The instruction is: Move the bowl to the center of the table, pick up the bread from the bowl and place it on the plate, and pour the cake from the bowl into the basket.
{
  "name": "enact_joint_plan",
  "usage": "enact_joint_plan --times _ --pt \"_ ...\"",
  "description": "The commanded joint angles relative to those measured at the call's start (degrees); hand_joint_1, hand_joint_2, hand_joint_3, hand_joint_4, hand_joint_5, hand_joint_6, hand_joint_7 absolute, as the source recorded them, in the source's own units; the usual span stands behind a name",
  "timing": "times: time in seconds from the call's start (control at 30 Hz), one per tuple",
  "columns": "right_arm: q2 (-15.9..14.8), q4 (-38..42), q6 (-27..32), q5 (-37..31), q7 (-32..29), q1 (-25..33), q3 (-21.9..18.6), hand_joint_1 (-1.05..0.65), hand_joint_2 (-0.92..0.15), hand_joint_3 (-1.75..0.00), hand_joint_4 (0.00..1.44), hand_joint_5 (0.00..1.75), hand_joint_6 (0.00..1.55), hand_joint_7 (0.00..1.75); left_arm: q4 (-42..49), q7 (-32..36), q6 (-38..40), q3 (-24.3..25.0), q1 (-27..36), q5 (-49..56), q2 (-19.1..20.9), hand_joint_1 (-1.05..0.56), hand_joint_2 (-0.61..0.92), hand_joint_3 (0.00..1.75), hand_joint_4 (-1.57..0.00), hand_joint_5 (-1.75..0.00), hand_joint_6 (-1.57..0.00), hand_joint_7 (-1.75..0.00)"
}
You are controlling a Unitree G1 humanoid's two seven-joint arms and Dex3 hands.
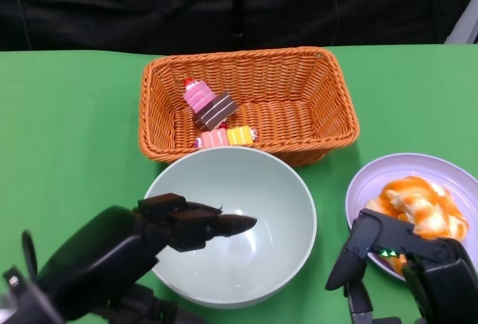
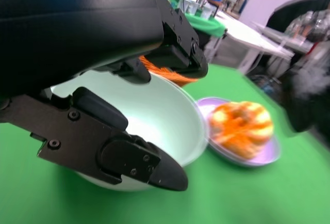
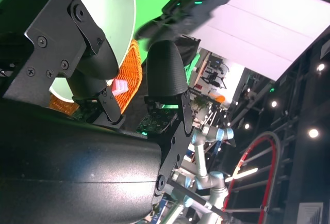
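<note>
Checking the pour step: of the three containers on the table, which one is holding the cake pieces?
The orange wicker basket at the back; the pale green bowl is empty and the purple plate carries bread.

A green worktop (image 1: 67,137) fills the head view, with a black backdrop (image 1: 224,3) behind its far edge. The right wrist view shows a white panel (image 3: 268,28), ceiling lights (image 3: 313,132) and a red hoop (image 3: 270,167) beyond.

green table (image 1: 67,115) | on it: basket (image 1: 328,92), bowl (image 1: 287,204), plate (image 1: 366,182)
</note>
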Motion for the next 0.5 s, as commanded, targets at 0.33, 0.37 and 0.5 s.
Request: enact_joint_plan --times 0.33,0.37,0.5 --pt "-1.58 1.25 -1.65 -1.58 0.57 0.77 2.27 0.13 -0.2 -1.69 0.75 1.73 0.73 1.45 -6.6 6.62 3.38 1.42 13.26 -12.78 -18.43 -0.01 0.48 1.29 -0.76 -1.62 -0.71 -1.32" --pt "-1.61 1.23 -1.69 -1.63 0.53 0.93 2.37 0.13 -0.19 -1.71 0.76 1.73 0.74 1.46 -7.07 6.89 4.11 1.66 14.12 -12.79 -19.02 0.06 0.48 1.43 -0.85 -1.68 -0.77 -1.46" --pt "-2.28 1.18 -1.98 -0.67 1.11 1.52 2.37 0.18 -0.21 -1.74 0.8 1.74 0.77 1.47 -9.35 7.75 8.28 1.63 17.74 -13.42 -20.91 0.06 0.39 1.59 -0.97 -1.74 -0.82 -1.66"
